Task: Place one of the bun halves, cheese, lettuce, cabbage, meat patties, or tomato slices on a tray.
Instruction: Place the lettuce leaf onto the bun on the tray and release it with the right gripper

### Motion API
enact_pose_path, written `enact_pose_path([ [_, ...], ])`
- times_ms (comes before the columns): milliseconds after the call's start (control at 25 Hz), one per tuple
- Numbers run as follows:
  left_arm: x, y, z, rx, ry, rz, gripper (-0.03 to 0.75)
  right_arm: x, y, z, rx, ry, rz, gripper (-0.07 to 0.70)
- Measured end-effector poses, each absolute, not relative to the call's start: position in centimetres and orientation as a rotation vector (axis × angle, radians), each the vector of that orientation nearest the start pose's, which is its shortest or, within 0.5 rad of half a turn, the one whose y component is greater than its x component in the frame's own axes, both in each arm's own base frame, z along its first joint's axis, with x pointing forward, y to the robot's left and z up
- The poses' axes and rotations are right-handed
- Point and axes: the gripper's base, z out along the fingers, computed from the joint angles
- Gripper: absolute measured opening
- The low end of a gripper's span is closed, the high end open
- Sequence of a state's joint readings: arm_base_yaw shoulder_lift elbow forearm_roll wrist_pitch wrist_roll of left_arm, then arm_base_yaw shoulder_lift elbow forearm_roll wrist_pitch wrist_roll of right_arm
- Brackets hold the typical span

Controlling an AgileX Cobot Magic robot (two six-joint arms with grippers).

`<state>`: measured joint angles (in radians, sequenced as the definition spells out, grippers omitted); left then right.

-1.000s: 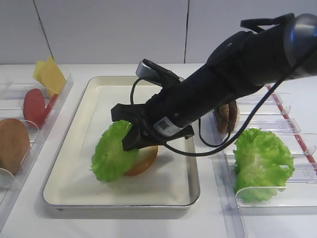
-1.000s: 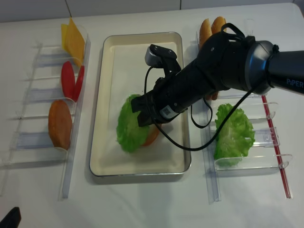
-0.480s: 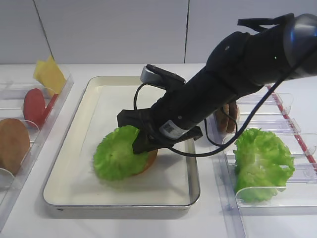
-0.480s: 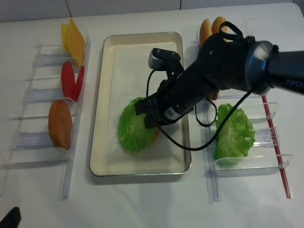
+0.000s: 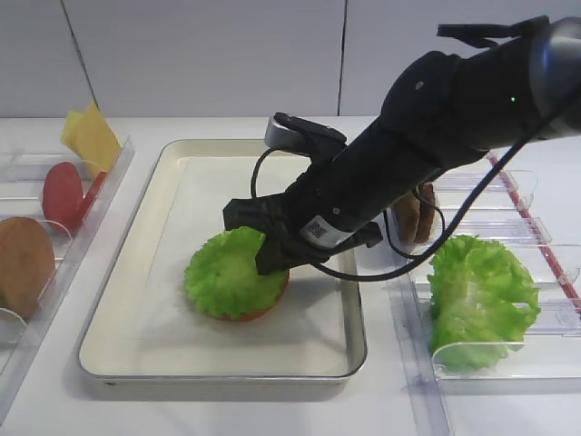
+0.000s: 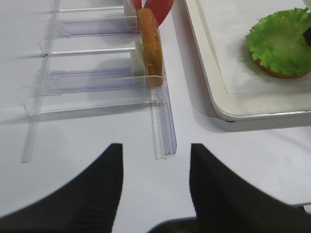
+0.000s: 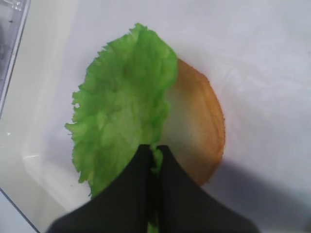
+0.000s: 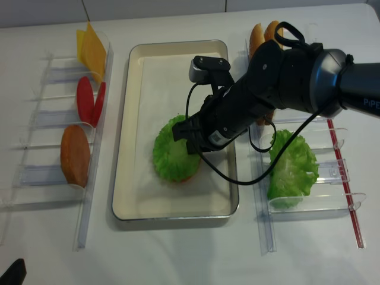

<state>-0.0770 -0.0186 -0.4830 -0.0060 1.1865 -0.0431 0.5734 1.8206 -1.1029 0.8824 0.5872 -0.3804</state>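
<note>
While my right fingers (image 7: 154, 158) clamp the lettuce (image 5: 238, 281) edge, it lies over the bun half (image 7: 197, 128) near the tray's (image 5: 145, 204) middle; release remains. My left fingers (image 6: 154, 187) stand apart.

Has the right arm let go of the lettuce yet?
No: in the right wrist view its shut jaws pinch the edge of the lettuce over the bun half.

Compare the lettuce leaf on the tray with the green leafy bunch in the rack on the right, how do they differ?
The lettuce lies flat on a bun half in the tray; the leafy bunch stands propped in a clear rack. The lettuce is a thin round leaf; the bunch is bulkier. The right tool pinches the lettuce's edge; nothing touches the bunch. Both are frilly and bright green.
</note>
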Motion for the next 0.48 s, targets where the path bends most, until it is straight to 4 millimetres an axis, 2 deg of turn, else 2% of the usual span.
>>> enact_pose_path([
  [320,-1.16,0.04,26.26,0.038,2.169,-0.076,0.294,28.57,22.93,18.54,-0.401,2.716,0.87,0.046],
  [400,-1.16,0.04,26.26,0.038,2.169,-0.076,0.294,28.59,22.93,18.54,-0.4,2.715,0.869,0.07],
  [480,-1.16,0.04,26.26,0.038,2.169,-0.076,0.294,28.63,22.92,18.54,-0.4,2.711,0.865,0.141],
])
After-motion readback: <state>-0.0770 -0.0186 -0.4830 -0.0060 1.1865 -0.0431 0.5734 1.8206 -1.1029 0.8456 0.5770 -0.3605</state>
